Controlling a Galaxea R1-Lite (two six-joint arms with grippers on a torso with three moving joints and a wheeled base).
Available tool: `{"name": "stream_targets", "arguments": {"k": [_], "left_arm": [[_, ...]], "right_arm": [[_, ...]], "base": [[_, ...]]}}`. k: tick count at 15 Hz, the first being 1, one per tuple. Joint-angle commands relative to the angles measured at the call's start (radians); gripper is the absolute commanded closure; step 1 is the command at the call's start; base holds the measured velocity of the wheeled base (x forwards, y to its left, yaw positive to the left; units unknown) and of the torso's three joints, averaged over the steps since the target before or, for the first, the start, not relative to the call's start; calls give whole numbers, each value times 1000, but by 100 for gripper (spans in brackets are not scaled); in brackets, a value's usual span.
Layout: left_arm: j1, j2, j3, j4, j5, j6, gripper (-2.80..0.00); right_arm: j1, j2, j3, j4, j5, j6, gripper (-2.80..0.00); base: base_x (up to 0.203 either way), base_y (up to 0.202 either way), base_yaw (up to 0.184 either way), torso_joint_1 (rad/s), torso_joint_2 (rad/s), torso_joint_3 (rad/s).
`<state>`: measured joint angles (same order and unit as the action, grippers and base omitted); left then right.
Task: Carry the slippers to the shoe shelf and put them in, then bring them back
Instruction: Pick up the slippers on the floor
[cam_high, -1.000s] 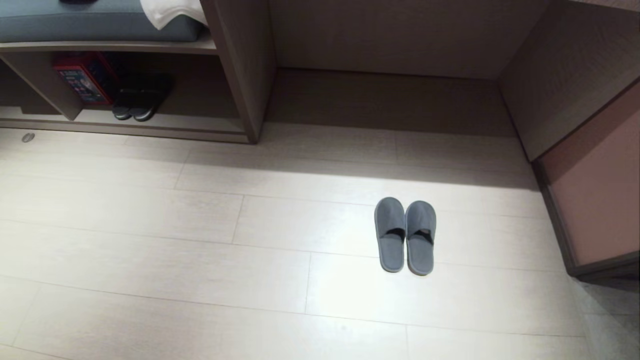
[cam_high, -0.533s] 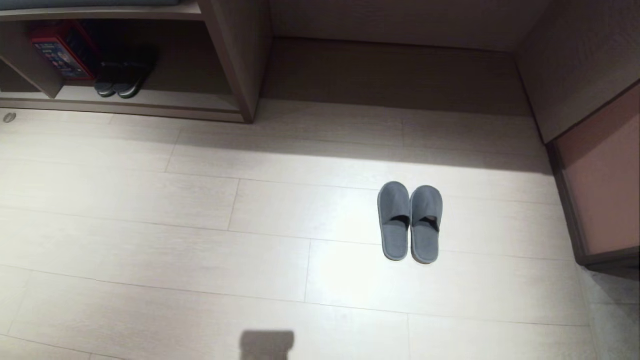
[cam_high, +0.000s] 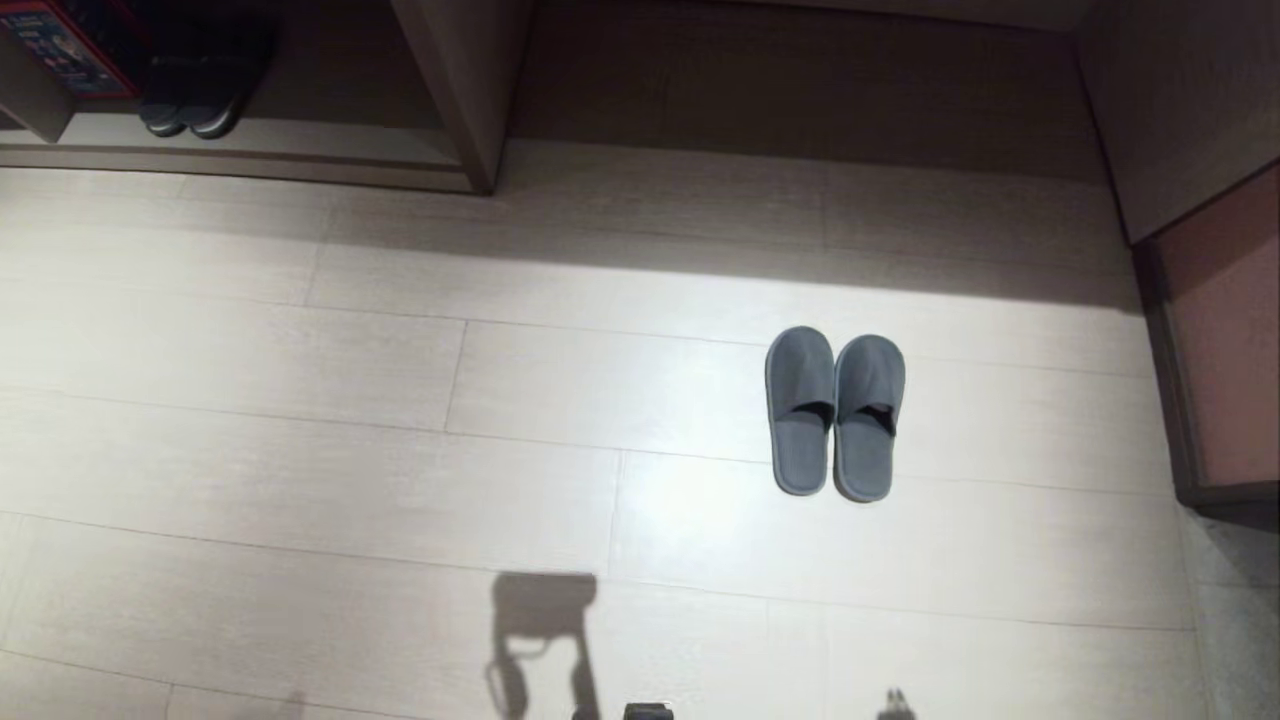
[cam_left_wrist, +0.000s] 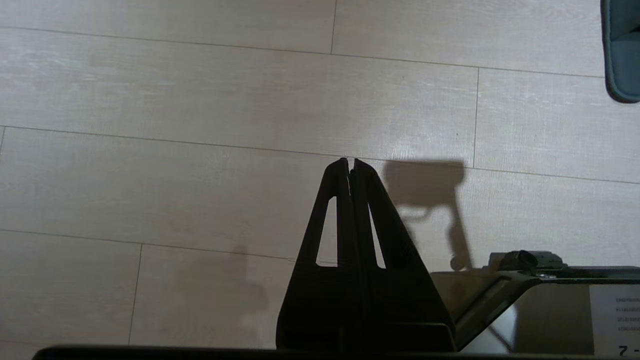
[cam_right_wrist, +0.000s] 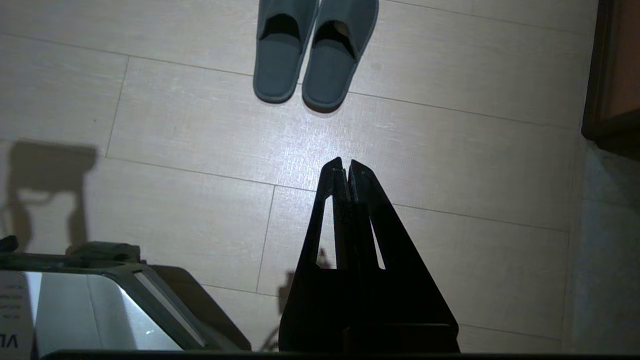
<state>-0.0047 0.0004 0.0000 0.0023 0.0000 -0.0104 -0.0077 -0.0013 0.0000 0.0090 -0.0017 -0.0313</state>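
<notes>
the slippers (cam_right_wrist: 312, 52) lay paired on the floor (cam_high: 300, 400), long axes toward twelve o'clock, at twelve o'clock of the right gripper (cam_right_wrist: 345, 172), fingers pressed together, empty; left gripper (cam_left_wrist: 348, 167) likewise, farther off.

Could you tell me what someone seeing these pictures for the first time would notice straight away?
The slippers catch the eye first: a grey-blue pair side by side in a bright patch of the pale floor, right of centre. Far off at the upper left, the shoe shelf already holds dark shoes beside a red box. The right tool hangs shut above the floor, short of the slippers.
</notes>
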Motion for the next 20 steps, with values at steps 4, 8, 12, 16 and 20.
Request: {"name": "stream_targets", "arguments": {"k": [4,8,12,16,20], "left_arm": [[0,0,2,1,0,0,0],[0,0,2,1,2,0,0],[0,0,2,1,0,0,0],[0,0,2,1,0,0,0],[0,0,2,1,0,0,0]], "right_arm": [[0,-3,2,0,0,-1,0],[0,-2,2,0,0,1,0],[0,-2,2,0,0,4,0],[0,-2,2,0,0,2,0],[0,-2,2,0,0,2,0]], "base": [[0,0,0,5,2,-200],[0,0,0,0,4,-195],[0,0,0,4,3,-195],[0,0,0,3,2,-197],[0,0,0,1,4,-196]]}}
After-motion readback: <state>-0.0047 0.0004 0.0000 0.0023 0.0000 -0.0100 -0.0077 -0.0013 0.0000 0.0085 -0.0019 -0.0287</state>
